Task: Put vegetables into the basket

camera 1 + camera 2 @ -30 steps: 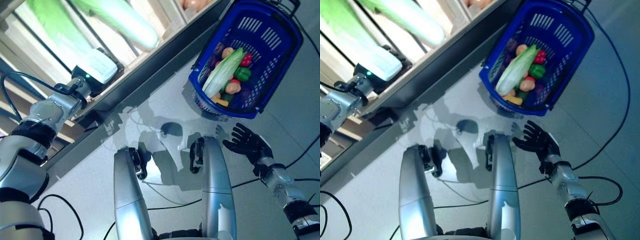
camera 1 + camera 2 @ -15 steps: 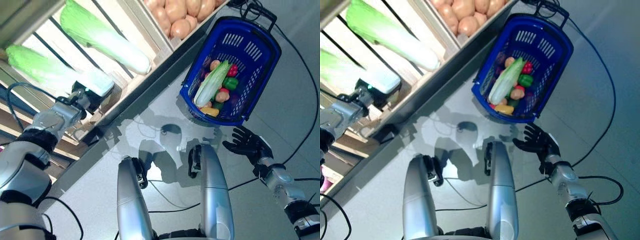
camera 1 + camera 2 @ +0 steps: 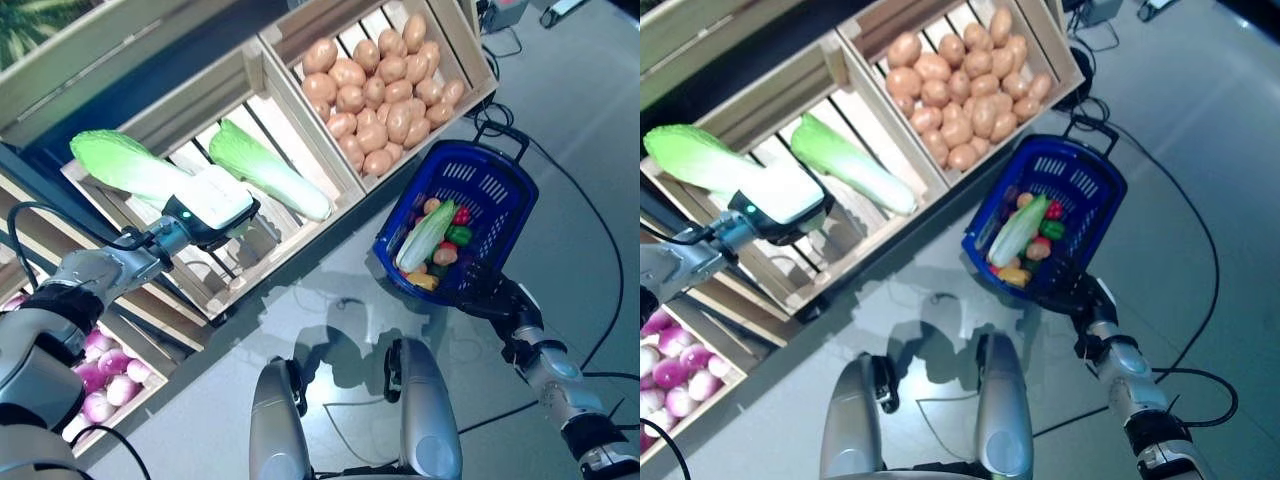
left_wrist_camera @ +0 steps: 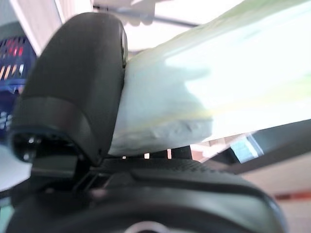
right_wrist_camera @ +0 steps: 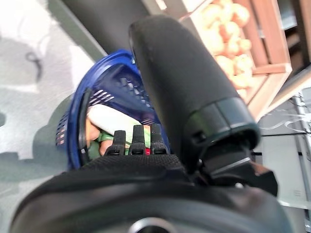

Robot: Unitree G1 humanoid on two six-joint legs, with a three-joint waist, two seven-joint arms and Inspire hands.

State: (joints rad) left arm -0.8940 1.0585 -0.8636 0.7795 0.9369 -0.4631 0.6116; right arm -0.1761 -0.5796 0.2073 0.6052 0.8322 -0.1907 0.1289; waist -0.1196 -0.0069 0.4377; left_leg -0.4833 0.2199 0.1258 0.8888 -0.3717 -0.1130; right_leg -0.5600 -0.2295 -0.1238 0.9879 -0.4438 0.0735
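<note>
My left hand (image 3: 208, 206) is above a wooden crate on the stand. In the left wrist view its thumb (image 4: 73, 97) is curled against the pale base of a green napa cabbage (image 4: 218, 82), which is held above the crate (image 3: 125, 165). A second napa cabbage (image 3: 270, 180) lies in the crate. The blue basket (image 3: 478, 183) stands on the floor and holds a napa cabbage (image 3: 425, 235), a red pepper (image 3: 461, 215), a green pepper (image 3: 460, 236) and other small vegetables. My right hand (image 3: 492, 297) is at the basket's near rim with straight fingers.
The wooden stand (image 3: 300, 235) with slatted crates runs across the back and left, its lower shelf reaching the floor. Grey floor (image 3: 340, 300) lies between the stand, the basket and me.
The camera has tilted up, so more of the stand shows. My right hand has come up to the basket's near rim. My left hand has closed on the cabbage and lifted it from the crate.
</note>
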